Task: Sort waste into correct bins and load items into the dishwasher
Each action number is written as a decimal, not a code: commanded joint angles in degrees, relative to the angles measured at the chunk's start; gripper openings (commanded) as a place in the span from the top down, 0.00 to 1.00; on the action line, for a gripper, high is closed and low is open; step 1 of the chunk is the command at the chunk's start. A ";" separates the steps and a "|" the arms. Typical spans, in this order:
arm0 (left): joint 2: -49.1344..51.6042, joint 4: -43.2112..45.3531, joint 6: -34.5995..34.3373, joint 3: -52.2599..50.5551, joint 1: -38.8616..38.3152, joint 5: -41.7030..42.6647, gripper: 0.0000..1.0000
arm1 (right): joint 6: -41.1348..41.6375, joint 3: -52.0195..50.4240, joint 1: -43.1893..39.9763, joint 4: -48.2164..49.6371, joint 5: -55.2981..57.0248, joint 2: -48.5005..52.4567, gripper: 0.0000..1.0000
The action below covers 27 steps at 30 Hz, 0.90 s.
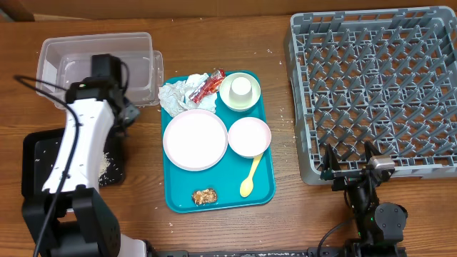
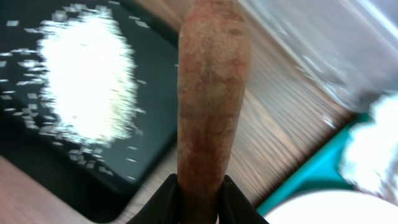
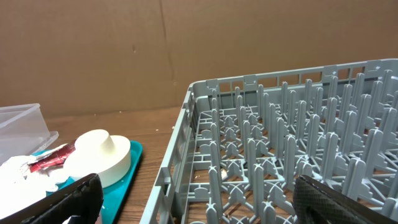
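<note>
Two dark fingers point(image 2: 163, 202) of the left gripper point(image 2: 198, 200) pinch the thin end of the orange carrot stick point(image 2: 208, 93). In the left wrist view its long axis runs straight away from the fingers, up the middle of the frame, with the thicker rounded end pointing out past the top edge. The stick hangs over the strip of bare wood between the black tray point(image 2: 155, 124) and the clear tub point(image 2: 323, 37), touching neither. White rice crumbs point(image 2: 87, 74) lie heaped in the black tray. From overhead the stick itself is hidden under the left arm.

On the teal tray point(image 1: 260, 193) lie the crumpled napkin point(image 1: 182, 91) and red wrapper point(image 1: 209, 84) at the far end, and a bowl point(image 1: 227, 98) with the small cup point(image 1: 243, 87) in it. Nearer are the round plate point(image 1: 194, 139), the second bowl point(image 1: 249, 135), and the yellow spoon point(image 1: 250, 177) with its long axis angled toward that bowl. The brown chunk point(image 1: 205, 195) sits at the near edge.

The right gripper point(image 1: 350, 165) rests with fingers spread wide, holding nothing, just beside the near left corner of the grey dish rack point(image 1: 371, 86).
</note>
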 commanded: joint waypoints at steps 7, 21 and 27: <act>-0.04 1.84 0.42 -4.66 10.29 -1.36 0.74 | -0.22 -0.59 0.20 0.28 0.57 -0.44 0.00; -0.04 9.51 7.19 -12.39 10.34 8.66 0.67 | -0.22 -0.59 0.20 0.28 0.57 -0.44 0.00; -0.02 10.84 8.17 -14.29 6.38 9.29 0.68 | -0.22 -0.59 0.20 0.28 0.57 -0.44 0.00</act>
